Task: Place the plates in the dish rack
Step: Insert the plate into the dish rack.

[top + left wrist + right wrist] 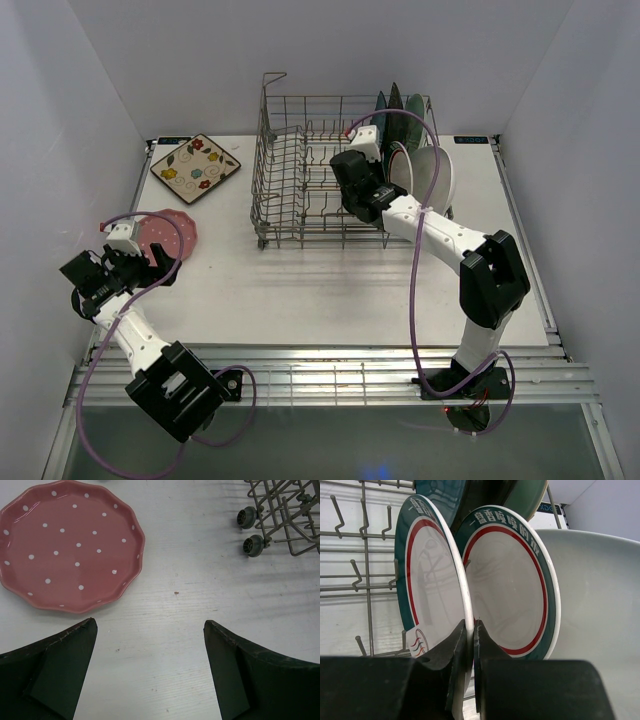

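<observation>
My right gripper [471, 625] is shut on the white edge of a green-rimmed white plate [432, 580], which stands upright in the dish rack [290, 170]. A second green-rimmed plate [510, 585] stands just behind it, then a plain white one [595, 610]. Teal [440, 495] and mint [530, 495] plates show at the back. The pink dotted plate [67, 545] lies flat on the table at the left. My left gripper [150, 625] hovers open beside it, over bare table, holding nothing. The cream floral square plate [196, 168] lies at the far left.
The rack's wheeled corner [250, 530] sits to the right of my left gripper. The rack's left half [365, 575] shows only bare tines. White walls close in the table on three sides.
</observation>
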Motion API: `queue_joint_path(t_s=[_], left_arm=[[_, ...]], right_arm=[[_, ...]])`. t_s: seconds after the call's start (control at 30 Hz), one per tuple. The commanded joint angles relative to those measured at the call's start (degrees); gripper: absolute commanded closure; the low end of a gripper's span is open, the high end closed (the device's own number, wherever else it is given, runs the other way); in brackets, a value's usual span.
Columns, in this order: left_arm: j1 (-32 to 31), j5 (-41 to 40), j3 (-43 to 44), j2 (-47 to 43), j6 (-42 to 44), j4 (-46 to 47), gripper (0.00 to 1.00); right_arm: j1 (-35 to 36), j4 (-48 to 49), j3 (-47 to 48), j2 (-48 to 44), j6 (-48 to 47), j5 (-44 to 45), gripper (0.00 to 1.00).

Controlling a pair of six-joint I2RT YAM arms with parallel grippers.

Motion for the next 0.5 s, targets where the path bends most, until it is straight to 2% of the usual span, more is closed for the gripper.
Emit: queue_joint_path(t_s=[0.0,0.1,0.17,0.37,0.4,0.47], left_arm=[[0.30,1.30,-0.10,-1.43,0.55,0.54,0.02],[0.21,1.30,-0.10,-1.43,0.55,0.63,0.02],[0.21,1.38,-0.01,-1.43,0.64,0.54,0.02],[0.22,1.38,-0.01,-1.43,0.64,0.54,0.02],[0.21,1.38,-0.01,-1.34,0.64,0.54,0.02],[0.22,1.30,-0.01,-1.43,0.64,0.63,0.02]], right_arm=[[-0.36,1.20,3.32,-0.46,3.29,0.34,0.89],[-0.45,0.50,3.32,-0.63,3.82,-0.28,0.81],[-0.45,-0.20,3.23,-1.07,4.26,-0.19,0.81],[-0.45,-0.73,2.17,-3.00,5.05,-0.45,0.69],[-0.45,-0.90,2.17,-3.27,5.14,-0.37,0.63],[-0.45,-1.26,2.35,-3.97,5.23,-0.71,0.60]])
